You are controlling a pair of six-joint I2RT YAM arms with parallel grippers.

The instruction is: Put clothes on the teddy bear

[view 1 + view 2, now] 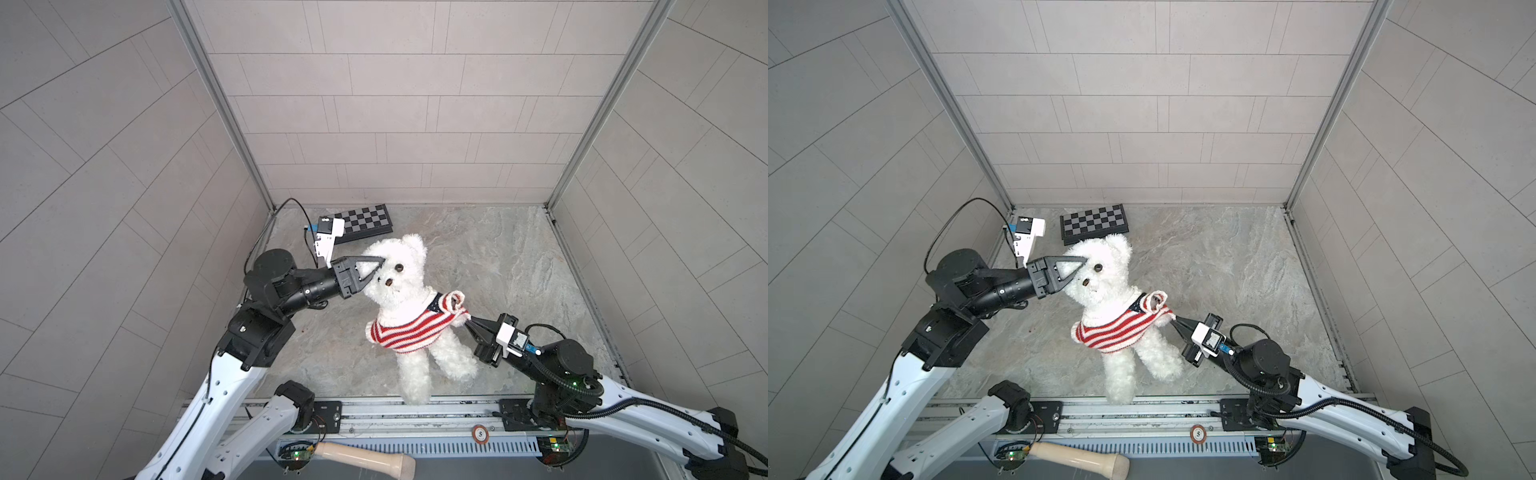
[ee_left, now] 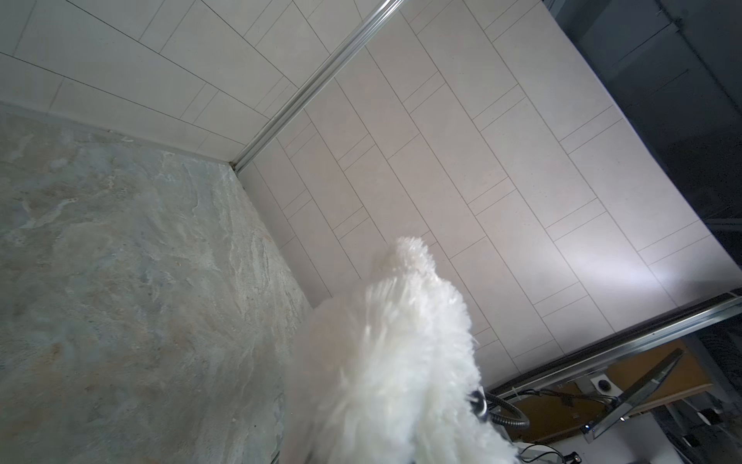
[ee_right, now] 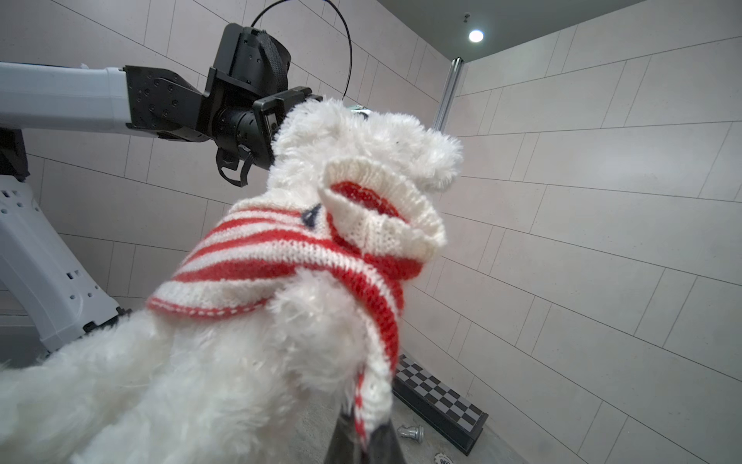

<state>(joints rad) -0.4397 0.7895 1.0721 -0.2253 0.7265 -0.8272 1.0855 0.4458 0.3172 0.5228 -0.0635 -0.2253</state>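
Meanwhile, left gripper pinches head fur of fluffy white plush teddy bear; right gripper, fingers pressed together, nips hem of red & white striped knit sweater

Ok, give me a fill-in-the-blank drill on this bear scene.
The left gripper pinches the teddy bear by the ____.
The bear wears white and ____ stripes.
The right gripper pinches the edge of the ____.
Missing: head; red; sweater.
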